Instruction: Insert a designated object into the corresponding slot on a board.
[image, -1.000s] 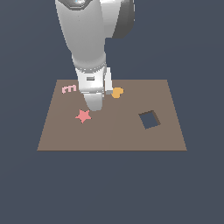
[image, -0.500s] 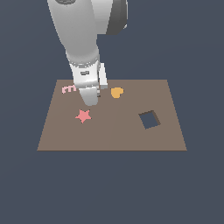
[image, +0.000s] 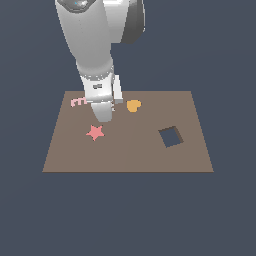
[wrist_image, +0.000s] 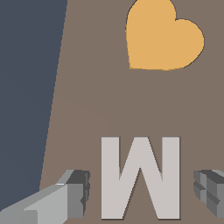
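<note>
In the wrist view the designated object (wrist_image: 140, 177), a light grey W-shaped block, lies flat on the brown board (wrist_image: 87, 87). My gripper (wrist_image: 142, 192) is open and straddles it. One finger (wrist_image: 76, 194) stands on each side, with a gap of board between finger and block. In the exterior view the hand (image: 104, 116) hangs low over the board's (image: 130, 155) far left part and hides the block. The slot does not show in either view.
An orange heart (image: 133, 105) (wrist_image: 162, 37) lies close beside the hand. A pink E-shaped piece (image: 78, 101) sits at the far left edge and a pink star (image: 95, 132) just in front of the hand. A square dark hole (image: 171, 137) is at the exterior view's right.
The arm has shifted slightly toward the exterior view's left, and the hand has come down closer to the board. The loose pieces have not moved.
</note>
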